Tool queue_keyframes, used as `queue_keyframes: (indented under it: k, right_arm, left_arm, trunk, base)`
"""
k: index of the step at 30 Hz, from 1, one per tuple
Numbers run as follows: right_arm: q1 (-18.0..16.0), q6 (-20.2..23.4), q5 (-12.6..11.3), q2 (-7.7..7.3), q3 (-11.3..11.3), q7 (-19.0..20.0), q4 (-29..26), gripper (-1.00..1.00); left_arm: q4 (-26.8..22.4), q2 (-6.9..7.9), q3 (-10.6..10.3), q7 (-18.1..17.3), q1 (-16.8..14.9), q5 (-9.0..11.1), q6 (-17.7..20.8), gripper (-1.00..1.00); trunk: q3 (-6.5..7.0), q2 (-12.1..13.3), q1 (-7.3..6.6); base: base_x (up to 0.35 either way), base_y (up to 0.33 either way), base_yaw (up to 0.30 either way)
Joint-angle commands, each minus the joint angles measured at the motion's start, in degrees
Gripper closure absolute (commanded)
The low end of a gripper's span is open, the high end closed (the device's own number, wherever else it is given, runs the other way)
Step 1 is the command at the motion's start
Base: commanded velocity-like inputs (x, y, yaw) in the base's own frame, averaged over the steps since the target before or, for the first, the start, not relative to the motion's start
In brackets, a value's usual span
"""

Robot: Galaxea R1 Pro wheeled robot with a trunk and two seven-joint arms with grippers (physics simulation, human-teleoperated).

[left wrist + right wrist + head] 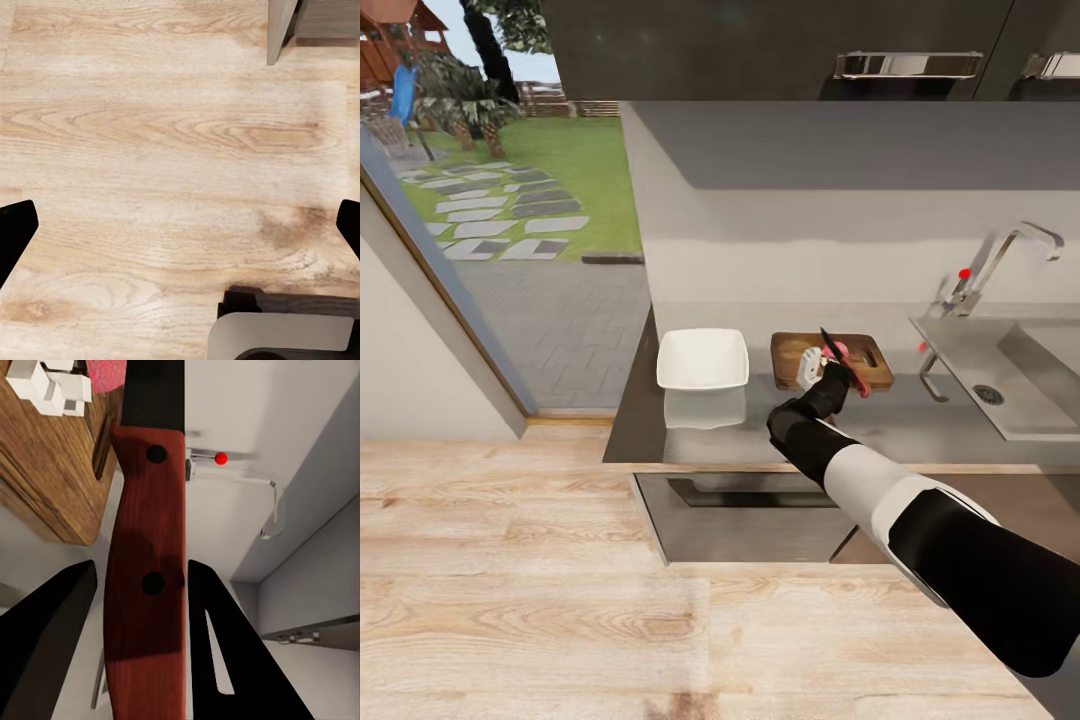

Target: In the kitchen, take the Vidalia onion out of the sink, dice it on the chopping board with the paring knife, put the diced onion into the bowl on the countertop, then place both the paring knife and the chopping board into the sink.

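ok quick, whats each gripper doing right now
left gripper: open, empty, over the wooden floor.
right gripper: shut on the paring knife, above the chopping board.

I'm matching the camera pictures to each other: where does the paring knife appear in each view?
Head view: paring knife in the right gripper, over the chopping board.
Left wrist view: not in it; wooden floor.
Right wrist view: red-brown handle down the middle, between the fingers.
Shared landmark: the tap's red knob.
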Motion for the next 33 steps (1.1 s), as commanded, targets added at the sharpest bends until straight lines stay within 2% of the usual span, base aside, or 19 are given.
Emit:
queue_keyframes:
  k: [1, 16, 28, 33]
  right_arm:
    - [0.0, 0.2, 0.0, -0.01, 0.2, -0.1, 0.0, 1.0]
    - [0.0, 0.2, 0.0, 0.01, 0.2, 0.0, 0.0, 1.0]
    - [0.0, 0.2, -0.2, 0.14, 0.2, 0.0, 0.1, 1.0]
    - [0.0, 0.1, -0.2, 0.12, 0.2, 0.0, 0.2, 1.0]
  left_arm:
    - [0.2, 0.0, -0.1, -0.2, -0.1, 0.3, -0.3, -1.0]
    - [0.2, 0.0, -0.1, -0.2, -0.1, 0.4, -0.3, -1.0]
    - [0.2, 0.0, -0.1, -0.2, -0.1, 0.4, -0.3, -1.0]
    - [0.2, 0.0, -0.1, -0.2, -0.1, 0.4, -0.3, -1.0]
  trunk:
    - [-0.06, -0.1, 0.01]
    - [-0.1, -0.1, 0.01]
    - [-1.07, -0.1, 0.01]
    - [-1.08, -0.1, 0.01]
  base:
    - [0.064, 0.0, 0.0]
    - [0.041, 0.0, 0.0]
    - [0.0, 0.0, 0.0]
    - [0.0, 0.0, 0.0]
